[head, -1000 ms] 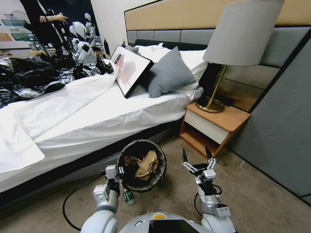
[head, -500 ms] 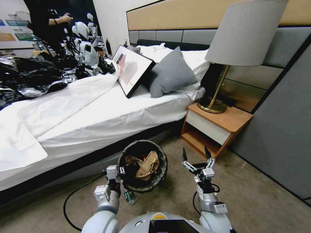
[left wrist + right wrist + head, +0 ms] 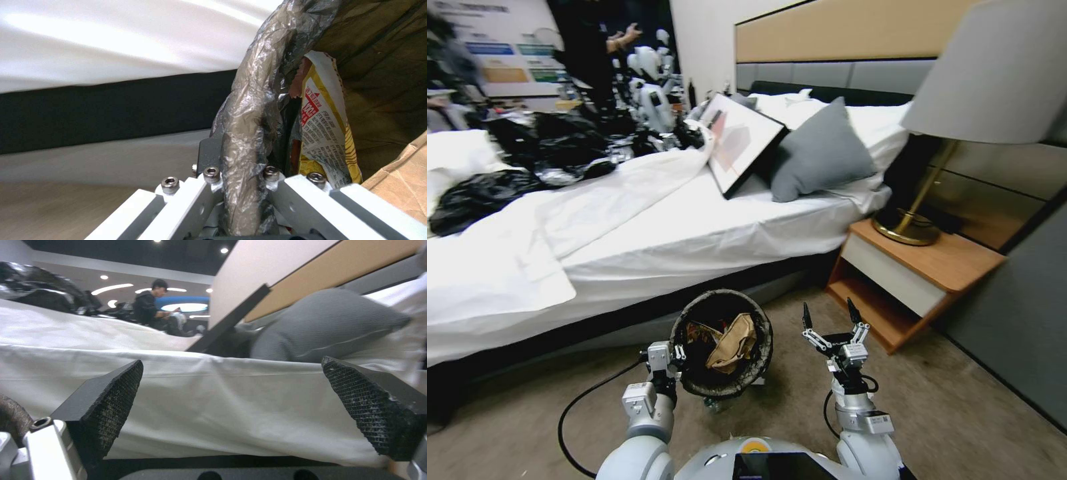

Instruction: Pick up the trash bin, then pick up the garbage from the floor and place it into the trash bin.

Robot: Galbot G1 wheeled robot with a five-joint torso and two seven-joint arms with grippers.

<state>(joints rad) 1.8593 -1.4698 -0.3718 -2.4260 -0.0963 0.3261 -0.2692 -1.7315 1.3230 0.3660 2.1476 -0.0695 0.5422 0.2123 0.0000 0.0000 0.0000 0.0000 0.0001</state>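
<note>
beside the bed (image 3: pixel 694 233) our view has swung and the bottle has slid under the bin (image 3: pixel 720 350), clamped at its rim by our left gripper (image 3: pixel 675 352); our right gripper (image 3: pixel 827 320) beside it gapes empty, so we're repositioning.

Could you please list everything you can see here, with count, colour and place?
trash bin: one, dark bag folded over its rim, held up before the bed.
brown paper bag: one, inside the bin.
yellow wrapper: one, yellow, red and white, inside the bin.
bed: one, white sheets, behind the bin.
black plastic bags: several, on the bed's far side.
framed picture: one, black frame, leaning on the grey pillow.
lamp: one, grey shade, brass base, on the wooden nightstand.
floor: beige carpet.
left gripper: clamped on the bin's rim.
right gripper: open, empty, beside the bin.
</note>
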